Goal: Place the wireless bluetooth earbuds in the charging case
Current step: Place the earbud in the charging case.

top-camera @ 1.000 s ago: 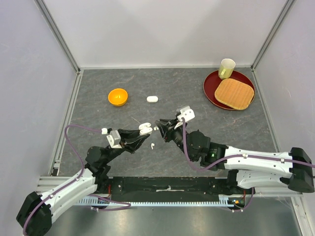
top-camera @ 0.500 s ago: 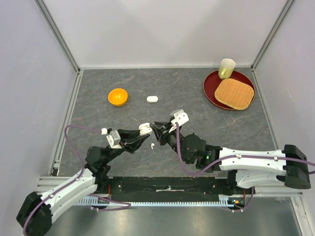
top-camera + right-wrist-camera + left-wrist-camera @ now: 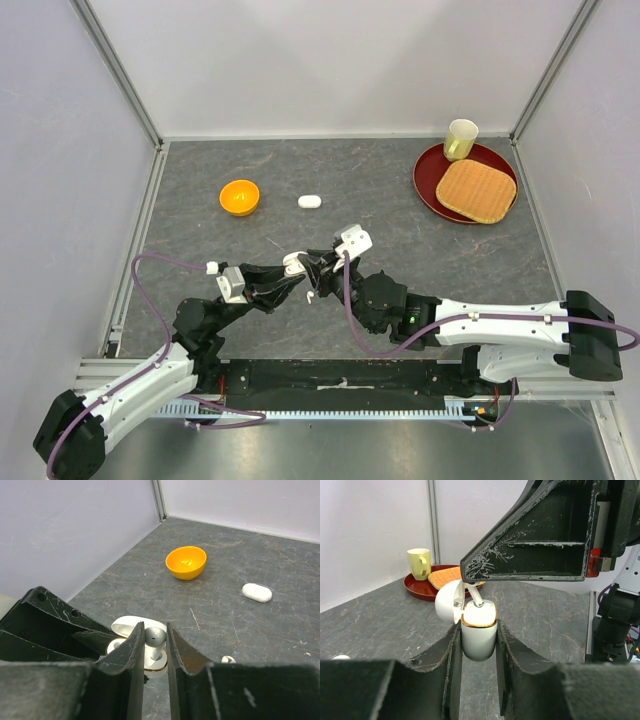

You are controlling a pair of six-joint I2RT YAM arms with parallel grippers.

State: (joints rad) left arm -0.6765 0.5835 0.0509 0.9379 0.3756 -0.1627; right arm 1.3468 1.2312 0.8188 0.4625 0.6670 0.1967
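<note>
A: The left tool (image 3: 478, 641) has its two fingers closed tight on the case (image 3: 479, 630), gripping the lower body from both sides.

B: Is the case open?

A: Yes. The lid (image 3: 447, 605) is flipped back, and the gold rim around the open top shows. The case stands upright, lifted off the desk (image 3: 400, 180).

B: And the right tool (image 3: 153, 630)?

A: Its fingers are nearly together, with a narrow gap filled by an earbud (image 3: 155, 637). The rounded head sits pinched between the tips. In the left wrist view the stem slants down from under that tool to the open top of the case.

B: Is the earbud seated?

A: I cannot tell. The stem tip reaches the mouth of the case, but the head is above the rim.

B: Where do the two tools meet?

A: At the near middle of the desk, tip to tip, with the right tool just over the case.

B: Any other earbuds?

A: A loose earbud (image 3: 228, 659) lies on the desk just beside the tools, on the near side.

B: What else is out there?

A: A second case (image 3: 309, 201), shut, lies farther back, with an orange bowl (image 3: 239, 196) to its left. At the far right corner a red plate (image 3: 428, 180) carries a woven mat (image 3: 476, 189) and a yellow mug (image 3: 460, 139).
</note>
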